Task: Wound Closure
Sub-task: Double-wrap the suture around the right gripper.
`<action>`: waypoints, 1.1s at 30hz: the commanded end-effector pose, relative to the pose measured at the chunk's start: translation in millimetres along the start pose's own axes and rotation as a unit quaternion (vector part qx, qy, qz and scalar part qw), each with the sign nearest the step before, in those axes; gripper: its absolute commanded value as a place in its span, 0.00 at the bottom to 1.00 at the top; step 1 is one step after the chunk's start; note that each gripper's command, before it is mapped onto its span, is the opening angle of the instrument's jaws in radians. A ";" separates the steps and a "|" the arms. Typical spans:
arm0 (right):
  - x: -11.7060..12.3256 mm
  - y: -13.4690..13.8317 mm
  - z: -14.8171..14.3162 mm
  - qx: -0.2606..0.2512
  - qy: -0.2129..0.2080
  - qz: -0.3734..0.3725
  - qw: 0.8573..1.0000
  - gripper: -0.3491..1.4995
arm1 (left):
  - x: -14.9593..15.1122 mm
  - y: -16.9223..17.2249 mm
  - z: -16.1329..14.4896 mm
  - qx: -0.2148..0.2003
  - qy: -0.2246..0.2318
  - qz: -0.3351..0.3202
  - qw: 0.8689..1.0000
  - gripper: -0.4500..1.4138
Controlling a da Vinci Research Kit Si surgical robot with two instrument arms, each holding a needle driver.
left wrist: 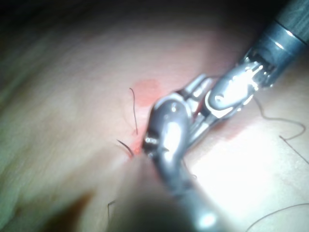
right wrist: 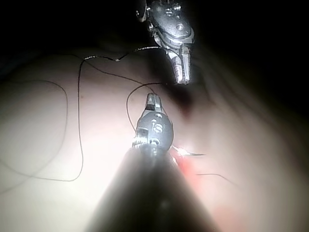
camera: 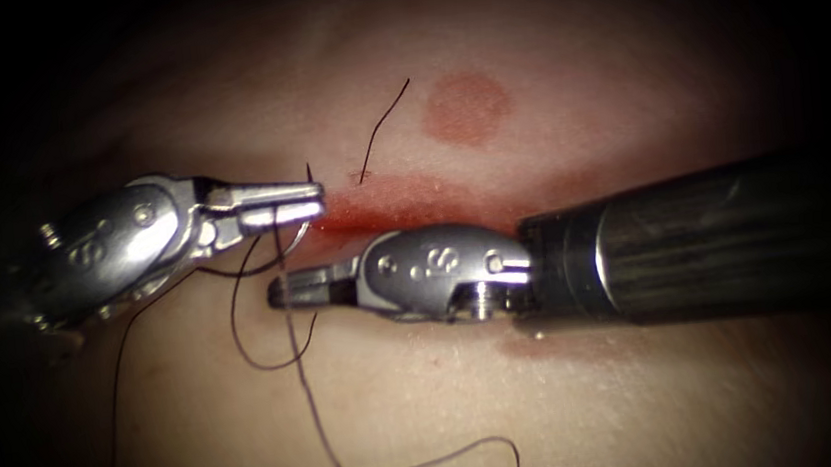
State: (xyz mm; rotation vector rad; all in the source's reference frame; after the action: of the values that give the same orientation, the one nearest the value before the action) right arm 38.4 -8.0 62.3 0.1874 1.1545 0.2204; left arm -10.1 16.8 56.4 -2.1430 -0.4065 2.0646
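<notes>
The tissue (camera: 571, 401) has a red cut (camera: 403, 204) running across the endoscope view. My left tool (camera: 282, 202) sits at the cut's left end, jaws shut in front of the curved needle (camera: 289, 255), not holding it. The point sticks up above the jaws and the arc hangs below them, the needle stuck through the tissue. My right tool (camera: 285, 290) lies just below with its jaws shut. Dark thread (camera: 299, 374) runs down across its tips, and I cannot tell whether they pinch it. The right wrist view shows the right tool (right wrist: 152, 101) below the left tool (right wrist: 181, 72).
A cut end of thread (camera: 381, 126) stands up from a stitch above the cut. A round red stain (camera: 466, 109) lies beyond it. Loose thread loops (camera: 238, 324) under the left tool and trails toward the lower edge (camera: 435, 458). The right shaft (camera: 697, 239) covers the cut's right part.
</notes>
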 end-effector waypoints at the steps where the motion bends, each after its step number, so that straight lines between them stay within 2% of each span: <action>1: -0.5 -0.3 2.0 0.001 -0.004 -0.003 1.000 0.10 | -0.3 0.0 0.7 -0.005 0.007 -0.001 1.000 0.05; 6: -0.8 -1.1 4.7 0.024 0.001 -0.011 1.000 0.10 | 1.4 0.2 1.0 -0.023 0.043 -0.004 0.999 0.05; 10: -1.0 -1.6 5.8 0.041 0.005 -0.015 0.999 0.10 | 2.1 -0.3 1.2 -0.034 0.083 -0.002 0.996 0.05; 18: -1.4 -2.8 6.8 0.080 0.021 -0.029 0.996 0.12 | 1.4 -1.7 1.1 -0.041 0.144 -0.008 0.989 0.05; 20: -1.4 -3.0 6.8 0.086 0.031 -0.024 0.995 0.26 | 0.8 -2.0 0.9 -0.047 0.147 -0.008 0.988 0.05; 21: -1.4 -3.1 6.7 0.093 0.034 -0.014 0.995 0.49 | 0.6 -2.1 0.9 -0.050 0.148 -0.009 0.988 0.05; 22: -1.4 -3.1 6.7 0.090 0.035 -0.012 0.995 0.64 | 0.3 -2.1 0.8 -0.050 0.147 -0.011 0.988 0.05; 24: -1.4 -3.2 6.8 0.079 0.037 -0.012 0.996 0.82 | -0.3 -2.2 0.7 -0.051 0.145 -0.016 0.988 0.05; 25: -1.4 -3.2 6.8 0.079 0.036 -0.012 0.996 0.86 | -0.6 -2.3 0.7 -0.052 0.145 -0.018 0.988 0.05; 33: -1.3 -3.4 6.8 0.080 0.037 -0.013 0.996 0.97 | -1.9 -2.7 0.5 -0.068 0.141 -0.026 0.987 0.05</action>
State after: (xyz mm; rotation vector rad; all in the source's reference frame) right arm 43.9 -11.5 64.6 0.3074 1.2529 0.1120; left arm -10.2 18.9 58.4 -2.4317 -0.5741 1.7191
